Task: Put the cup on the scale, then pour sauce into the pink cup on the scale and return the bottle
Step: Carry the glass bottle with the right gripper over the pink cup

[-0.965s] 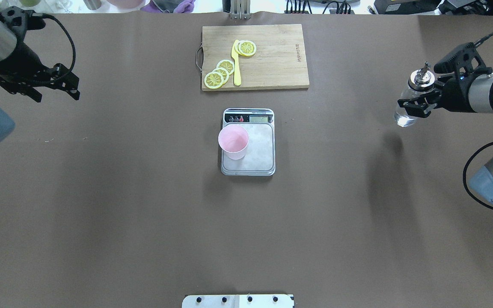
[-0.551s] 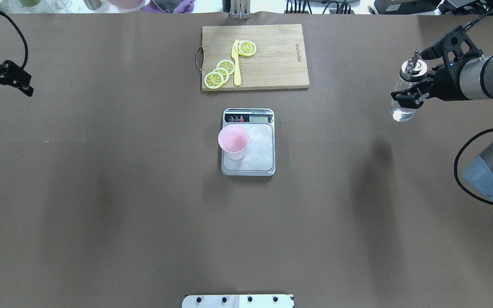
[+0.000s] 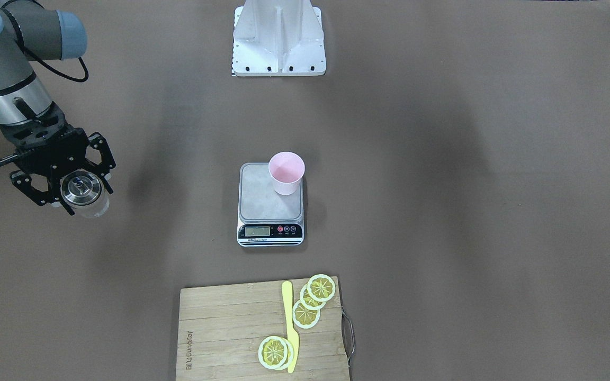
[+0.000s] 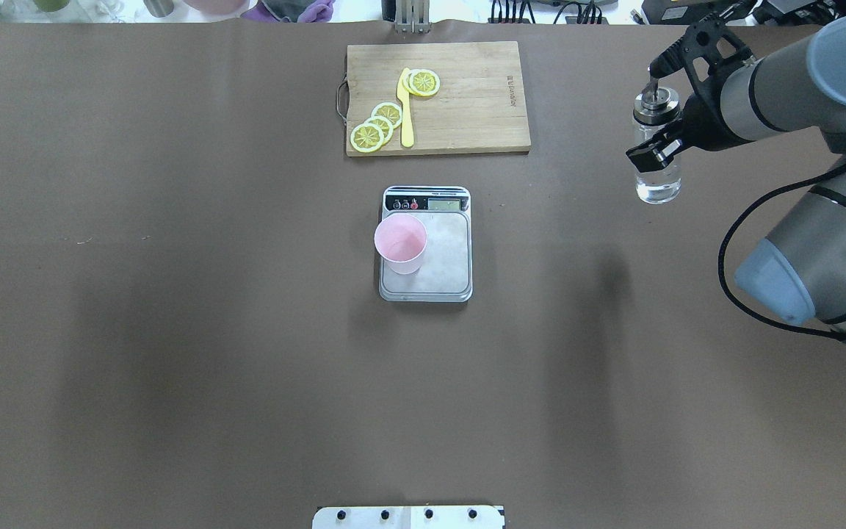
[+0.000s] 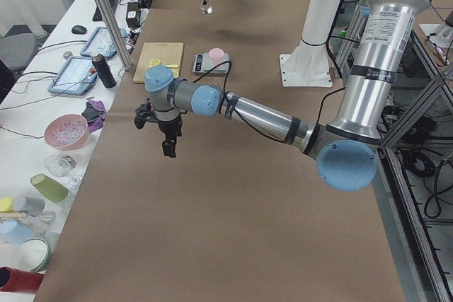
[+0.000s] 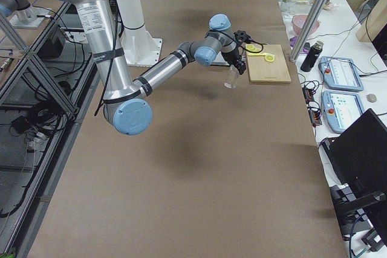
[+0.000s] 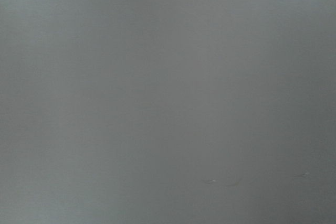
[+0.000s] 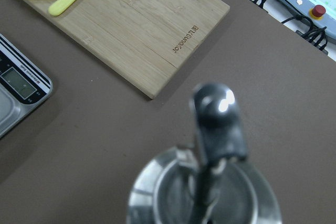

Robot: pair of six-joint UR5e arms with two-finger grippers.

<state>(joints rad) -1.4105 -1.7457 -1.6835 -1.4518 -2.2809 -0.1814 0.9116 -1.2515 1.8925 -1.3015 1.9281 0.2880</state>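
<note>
The right gripper (image 3: pixel 78 193) is closed on the bottle (image 4: pixel 656 184). Its 2 fingers press the glass from both sides, just under the shiny cap (image 4: pixel 654 110). The bottle stands straight up, with its small spout (image 8: pixel 212 108) on top. It looks lifted off the table (image 4: pixel 173 330), because its shadow lies apart from it. It is over the far right part of the table, well apart from the scale (image 4: pixel 445 257).

The bottle is glass, so it is hard and smooth, and it could slip or break if it fell. Only a little clear sauce (image 4: pixel 658 192) shows at the bottom, so it is likely light. The round body under the cap is a good place to hold it. It should stay straight up until the spout is over the cup (image 4: pixel 401 242).

The pink cup stands on the left part of the scale's plate, close to its edge. It looks light, so a bump from the spout could knock it over.

Farther away lies a wooden board (image 4: pixel 467 95) with lemon slices (image 4: pixel 388 114) and a yellow knife (image 4: pixel 405 110).

The left gripper (image 5: pixel 168 145) hangs over the table's left end, far from everything. The pictures do not show if it is open or closed.
</note>
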